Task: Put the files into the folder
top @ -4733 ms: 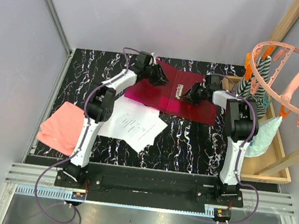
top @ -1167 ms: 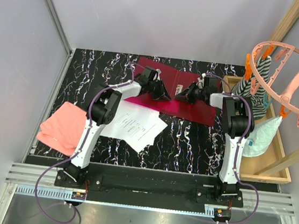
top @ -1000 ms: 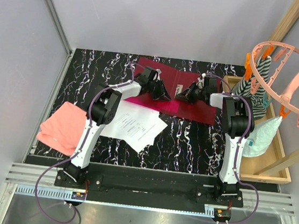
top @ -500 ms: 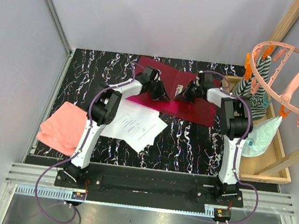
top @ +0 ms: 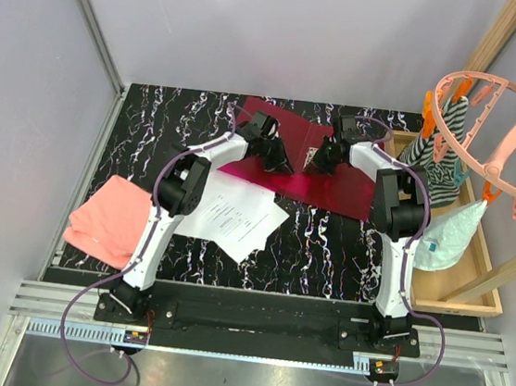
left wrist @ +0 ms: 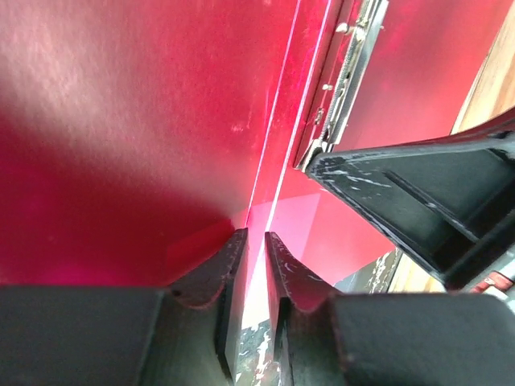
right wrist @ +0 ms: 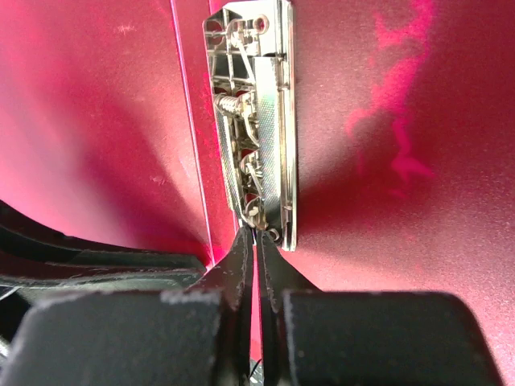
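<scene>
The crimson folder (top: 344, 190) lies open at the back middle of the table, its metal clip (right wrist: 257, 112) running along the spine. My left gripper (top: 283, 166) (left wrist: 256, 235) rests on the inner crease, jaws a narrow slit apart with nothing between them. My right gripper (top: 319, 159) (right wrist: 254, 232) is shut, its tips touching the near end of the clip. From the left wrist, the clip (left wrist: 342, 80) and a right finger (left wrist: 418, 193) show close by. The files (top: 233, 213), white printed sheets, lie in front of the folder's left half, touched by neither gripper.
A pink folded cloth (top: 106, 218) lies flat at the table's left edge. A wooden tray (top: 471, 283) with a pale teal cloth (top: 449, 232) stands at the right. A pink hanger ring (top: 497, 136) hangs from a wooden frame above it.
Both grippers have closed in on the folder's spine from its two sides. In the last second the right wrist has shifted a little to the left and back; the left has hardly moved.
</scene>
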